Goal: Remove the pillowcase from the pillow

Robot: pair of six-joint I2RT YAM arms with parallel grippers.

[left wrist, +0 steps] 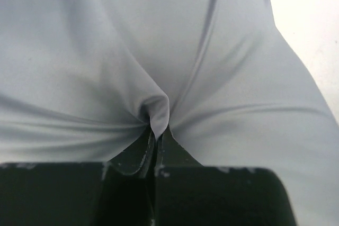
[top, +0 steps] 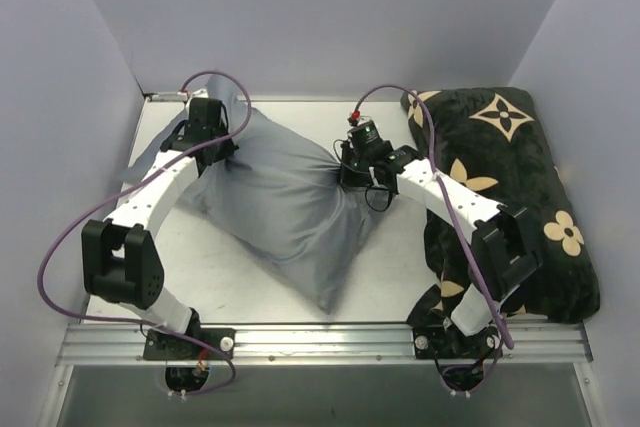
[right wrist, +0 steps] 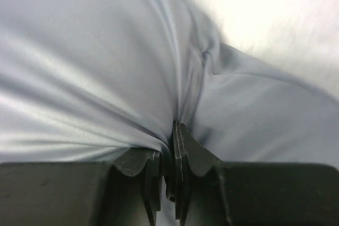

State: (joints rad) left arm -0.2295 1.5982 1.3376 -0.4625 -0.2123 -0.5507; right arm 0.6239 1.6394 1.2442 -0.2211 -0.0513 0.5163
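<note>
The left gripper (left wrist: pixel 157 140) and right gripper (right wrist: pixel 174 135) each pinch a fold of the limp, probably slippery grey pillowcase (top: pixel 290 212), best gripped bunched

The pillowcase (top: pixel 290 207) is thin grey cloth, smooth with a faint satin sheen, and it creases finely where it is pinched. Right of the pillowcase, the cushion (top: pixel 520 177) is deep black plush, fuzzy, with tan motifs. Under the pillowcase the table (top: pixel 220 287) is matt white. On the near side of the pillowcase runs a rail (top: pixel 320 342) of bare brushed metal. The left gripper (left wrist: pixel 157 142) and right gripper (right wrist: pixel 174 130) are matt black plastic, their edges scraped pale.
</note>
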